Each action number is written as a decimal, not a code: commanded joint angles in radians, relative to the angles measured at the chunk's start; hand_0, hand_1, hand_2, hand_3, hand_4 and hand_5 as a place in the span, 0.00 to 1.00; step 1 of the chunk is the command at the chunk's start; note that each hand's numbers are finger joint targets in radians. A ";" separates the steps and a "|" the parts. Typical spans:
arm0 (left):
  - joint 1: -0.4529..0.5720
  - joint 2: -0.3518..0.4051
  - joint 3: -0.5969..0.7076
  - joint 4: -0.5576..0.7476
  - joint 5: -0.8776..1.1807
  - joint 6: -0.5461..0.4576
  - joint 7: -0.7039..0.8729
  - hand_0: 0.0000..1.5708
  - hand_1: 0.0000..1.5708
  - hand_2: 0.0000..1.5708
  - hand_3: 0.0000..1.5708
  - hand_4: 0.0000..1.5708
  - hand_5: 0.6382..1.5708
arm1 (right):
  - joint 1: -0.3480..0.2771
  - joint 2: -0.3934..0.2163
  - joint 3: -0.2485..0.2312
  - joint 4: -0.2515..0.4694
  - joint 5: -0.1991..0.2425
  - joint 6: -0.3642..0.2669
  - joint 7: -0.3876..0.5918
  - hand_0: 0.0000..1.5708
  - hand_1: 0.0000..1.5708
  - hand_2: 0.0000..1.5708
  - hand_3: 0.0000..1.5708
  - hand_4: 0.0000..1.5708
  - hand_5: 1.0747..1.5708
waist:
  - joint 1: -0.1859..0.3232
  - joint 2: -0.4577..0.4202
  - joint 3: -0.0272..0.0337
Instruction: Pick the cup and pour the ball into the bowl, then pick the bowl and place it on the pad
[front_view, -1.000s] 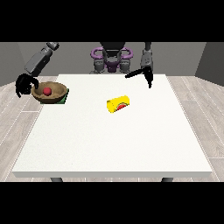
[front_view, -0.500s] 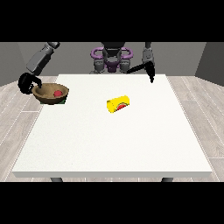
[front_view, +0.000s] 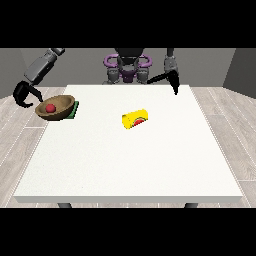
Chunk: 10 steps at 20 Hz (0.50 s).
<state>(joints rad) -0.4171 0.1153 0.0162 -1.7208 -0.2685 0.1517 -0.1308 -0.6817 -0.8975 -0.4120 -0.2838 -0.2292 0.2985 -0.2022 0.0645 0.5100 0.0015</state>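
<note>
Looking across the table (front_view: 130, 165), I take the bowl (front_view: 56, 107) as my landmark: it sits at the table's far corner on the view's left, tilted a little, overlapping the green pad (front_view: 74, 111) that peeks out from behind its side nearer the table's middle. The red ball (front_view: 50, 108) lies inside the bowl, so I judge the pouring done and the placing step in hand.

The hand at the view's left (front_view: 23, 94) is just outside the bowl, off the table edge, its fingers curled into a hook. I cannot tell whether they touch the rim or pinch it; to me they look apart from it. If the bowl is resting, it rests partly on the pad and partly over the corner, and that would explain the tilt.

The yellow cup (front_view: 136, 119) lies on its side well away from the bowl, toward the table's middle, its printed side turned toward the camera. That fits a cup already emptied and set aside.

The hand at the view's right (front_view: 173, 82) hangs far from the bowl, over the table's far edge, fingers pointing down; they look straight and hold nothing. I would keep it parked there, out of the way.
</note>
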 joint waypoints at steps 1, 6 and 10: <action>0.001 0.008 0.011 -0.046 0.016 -0.008 0.002 0.00 0.00 0.00 0.00 0.00 0.99 | -0.044 -0.069 -0.011 0.005 0.003 -0.017 0.031 0.00 0.00 0.27 0.17 0.00 0.82 | 0.000 0.041 0.0003; -0.027 0.041 0.059 -0.038 0.042 -0.029 0.062 0.00 0.00 0.00 0.00 0.00 1.00 | -0.044 -0.062 0.010 0.000 0.018 0.022 0.055 0.00 0.00 0.23 0.16 0.00 0.84 | -0.024 -0.010 0.0000; 0.045 -0.009 -0.011 -0.098 -0.009 0.004 0.075 0.00 0.00 0.00 0.00 0.00 1.00 | -0.075 -0.134 -0.013 0.006 0.000 0.080 0.086 0.00 0.00 0.16 0.14 0.00 0.86 | -0.036 -0.027 0.0005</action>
<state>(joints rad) -0.3983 0.1063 0.0136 -1.7726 -0.2778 0.1622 -0.0819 -0.7358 -0.9669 -0.4080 -0.2852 -0.2158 0.3203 -0.1424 0.0383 0.4899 0.0018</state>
